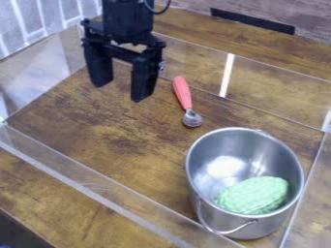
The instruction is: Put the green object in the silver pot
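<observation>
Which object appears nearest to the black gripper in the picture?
The red-handled metal spoon. The silver pot, with the green bumpy lump inside, appears farther from the gripper.

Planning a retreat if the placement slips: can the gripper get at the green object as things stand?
Probably yes: the gripper is open and the silver pot has no lid over the green object.
</observation>
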Robot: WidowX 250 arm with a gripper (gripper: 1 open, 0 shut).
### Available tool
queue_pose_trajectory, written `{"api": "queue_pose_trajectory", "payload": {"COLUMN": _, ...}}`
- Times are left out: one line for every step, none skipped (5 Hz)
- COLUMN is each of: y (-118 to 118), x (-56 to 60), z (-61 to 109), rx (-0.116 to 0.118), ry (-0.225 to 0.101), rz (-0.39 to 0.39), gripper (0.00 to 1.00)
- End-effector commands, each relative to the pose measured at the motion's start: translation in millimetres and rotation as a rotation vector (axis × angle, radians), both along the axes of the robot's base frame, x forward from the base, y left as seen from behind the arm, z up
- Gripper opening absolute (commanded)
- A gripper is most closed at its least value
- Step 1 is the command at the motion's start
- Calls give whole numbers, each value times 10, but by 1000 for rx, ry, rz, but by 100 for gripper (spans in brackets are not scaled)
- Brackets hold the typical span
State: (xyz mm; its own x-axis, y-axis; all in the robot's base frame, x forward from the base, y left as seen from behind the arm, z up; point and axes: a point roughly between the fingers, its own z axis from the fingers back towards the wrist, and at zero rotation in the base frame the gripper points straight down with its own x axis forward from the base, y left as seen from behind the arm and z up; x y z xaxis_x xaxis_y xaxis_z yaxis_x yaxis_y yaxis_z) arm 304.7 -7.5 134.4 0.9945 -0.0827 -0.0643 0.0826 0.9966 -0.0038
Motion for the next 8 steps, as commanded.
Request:
{"api": "queue_pose_trajectory", "payload": {"y": -52, "x": 86, "z": 154, "rx": -12, "ry": -55, "rz": -47, "gripper": 100}}
{"api": "queue_pose_trajectory", "payload": {"y": -18, "x": 77, "z": 140, "rx": -9, "ry": -44, "rz": 29, "gripper": 100}}
{"api": "queue_pose_trajectory", "payload": {"y": 5, "x": 70, "z": 116, "rx": -8, "ry": -27, "rz": 101, "gripper": 100}}
{"api": "queue_pose_trajectory", "payload": {"y": 62, "x": 63, "z": 93, "rx": -12, "ry": -21, "rz": 165, "gripper": 100}}
{"api": "queue_pose_trajectory", "payload": {"y": 112, "x": 57, "z": 71, "rx": -13, "ry": -13, "rz": 222, "gripper": 100}}
{"api": "queue_pose_trajectory", "payload": {"y": 148, "x": 93, "z": -13, "rx": -13, "ry": -1, "rz": 203, "gripper": 100}}
{"api": "queue_pose_trajectory", "payload": {"y": 192, "x": 116, "z": -12, "rx": -16, "ry": -11, "rz": 146, "gripper": 100}}
{"api": "queue_pose_trajectory", "payload": {"y": 277, "x": 58, "z": -13, "rx": -16, "ry": -12, "rz": 159, "gripper": 100}}
